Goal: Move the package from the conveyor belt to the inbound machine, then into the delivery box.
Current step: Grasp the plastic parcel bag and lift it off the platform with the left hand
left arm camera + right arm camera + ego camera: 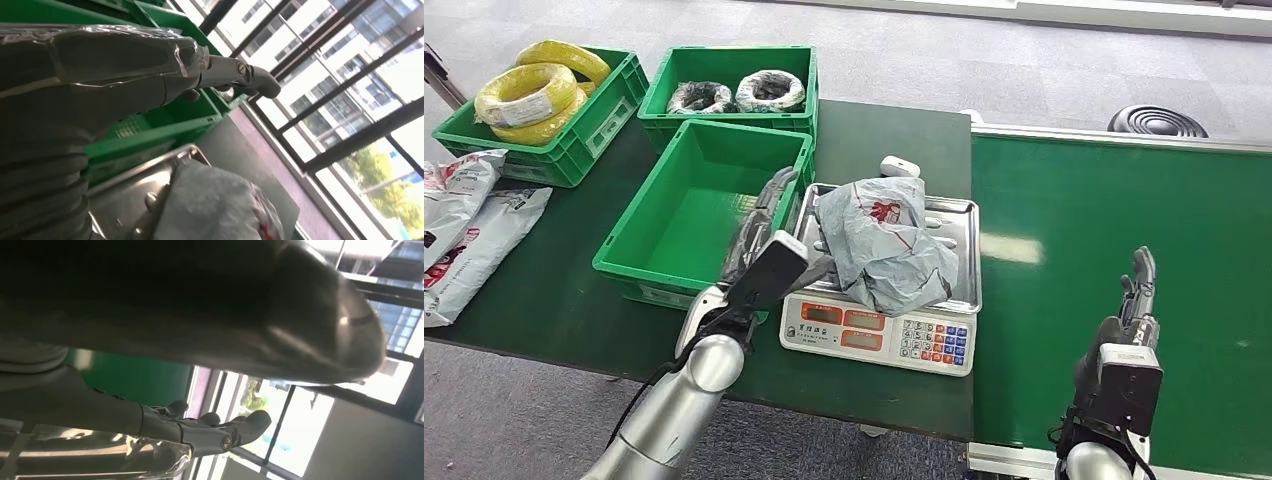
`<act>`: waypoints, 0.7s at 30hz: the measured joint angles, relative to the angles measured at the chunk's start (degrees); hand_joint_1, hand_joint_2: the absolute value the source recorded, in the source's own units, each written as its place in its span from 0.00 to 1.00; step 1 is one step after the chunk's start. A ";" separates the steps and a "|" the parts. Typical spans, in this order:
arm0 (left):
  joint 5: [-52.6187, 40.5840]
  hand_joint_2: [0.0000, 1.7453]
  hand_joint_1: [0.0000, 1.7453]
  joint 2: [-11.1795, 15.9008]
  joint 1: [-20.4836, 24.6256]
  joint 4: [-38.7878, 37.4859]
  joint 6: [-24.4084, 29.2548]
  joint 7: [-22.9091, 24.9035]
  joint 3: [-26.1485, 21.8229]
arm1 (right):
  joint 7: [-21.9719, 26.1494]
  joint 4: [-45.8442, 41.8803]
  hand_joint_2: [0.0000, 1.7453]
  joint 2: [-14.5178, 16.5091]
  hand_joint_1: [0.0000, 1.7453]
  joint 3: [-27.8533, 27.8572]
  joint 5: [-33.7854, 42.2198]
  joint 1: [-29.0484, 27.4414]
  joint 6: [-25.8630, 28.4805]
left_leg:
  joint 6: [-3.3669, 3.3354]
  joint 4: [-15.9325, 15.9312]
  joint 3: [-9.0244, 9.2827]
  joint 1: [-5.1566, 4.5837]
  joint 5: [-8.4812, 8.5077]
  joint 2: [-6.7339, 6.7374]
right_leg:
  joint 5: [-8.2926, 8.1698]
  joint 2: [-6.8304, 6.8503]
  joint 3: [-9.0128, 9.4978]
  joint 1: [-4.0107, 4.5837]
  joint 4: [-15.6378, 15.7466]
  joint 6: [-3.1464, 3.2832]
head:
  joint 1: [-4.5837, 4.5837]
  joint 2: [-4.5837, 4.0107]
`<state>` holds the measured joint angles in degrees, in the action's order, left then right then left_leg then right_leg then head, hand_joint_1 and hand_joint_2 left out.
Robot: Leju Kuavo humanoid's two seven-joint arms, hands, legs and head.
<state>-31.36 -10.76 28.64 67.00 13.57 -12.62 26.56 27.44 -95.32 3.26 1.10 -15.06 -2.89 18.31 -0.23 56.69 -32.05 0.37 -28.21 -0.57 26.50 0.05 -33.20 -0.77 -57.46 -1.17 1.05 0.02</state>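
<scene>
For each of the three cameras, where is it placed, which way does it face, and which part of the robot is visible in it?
Head view: high on the body, looking forward and down at the scale, the package, the empty green box and the conveyor belt; both arms show.
Left wrist view: behind the left hand, facing the box, scale tray and windows.
Right wrist view: behind the right hand, facing the belt and windows.
Shared: head and left wrist views both show the package on the scale.
</scene>
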 joint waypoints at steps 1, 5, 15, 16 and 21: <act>-0.13 1.00 0.00 -1.08 1.66 -2.31 -0.52 0.30 0.75 | 0.27 -1.47 0.00 0.62 0.00 0.51 -0.20 -0.83 0.37 | 0.00 0.00 0.00 0.00 0.00 0.07 | 0.00 -0.04 -0.01 -0.01 0.00 0.00 | 0.01 0.00; -0.03 1.00 0.00 -4.88 7.21 -11.04 -2.95 2.14 3.25 | 0.87 -5.88 0.75 2.47 0.00 2.14 0.12 -2.81 1.48 | -0.01 0.00 0.02 -0.02 -0.01 0.13 | 0.00 -0.09 -0.04 -0.05 0.00 0.00 | 0.01 0.00; 18.30 1.00 0.00 -9.12 16.18 -28.01 -4.74 12.57 22.62 | 1.87 -11.40 1.00 5.82 0.00 2.87 2.09 -4.96 3.17 | -0.01 -0.01 0.01 -0.06 -0.01 0.14 | 0.00 -0.10 -0.05 -0.05 0.00 0.00 | 0.01 0.00; 18.55 1.00 0.00 -9.17 16.59 -28.84 -4.64 12.88 24.34 | 1.90 -11.71 1.00 6.02 0.00 2.87 2.15 -5.04 3.27 | -0.01 -0.01 0.01 -0.06 -0.01 0.14 | 0.00 -0.10 -0.05 -0.05 0.00 0.00 | 0.02 0.00; 17.94 1.00 0.20 -9.36 18.68 -32.27 -4.84 16.88 30.64 | 2.20 -12.83 1.00 6.74 0.00 2.89 2.41 -5.22 3.57 | -0.01 -0.01 0.02 -0.06 -0.01 0.14 | 0.00 -0.09 -0.01 -0.05 0.00 0.00 | 0.01 0.00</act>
<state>-13.42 -20.12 47.32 34.73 8.73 4.26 57.20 29.64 -108.14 9.99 3.99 -12.65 -8.10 21.88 -0.24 56.68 -32.03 0.31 -28.22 -0.43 26.50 -0.04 -33.21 -0.83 -57.46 -1.17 1.05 0.02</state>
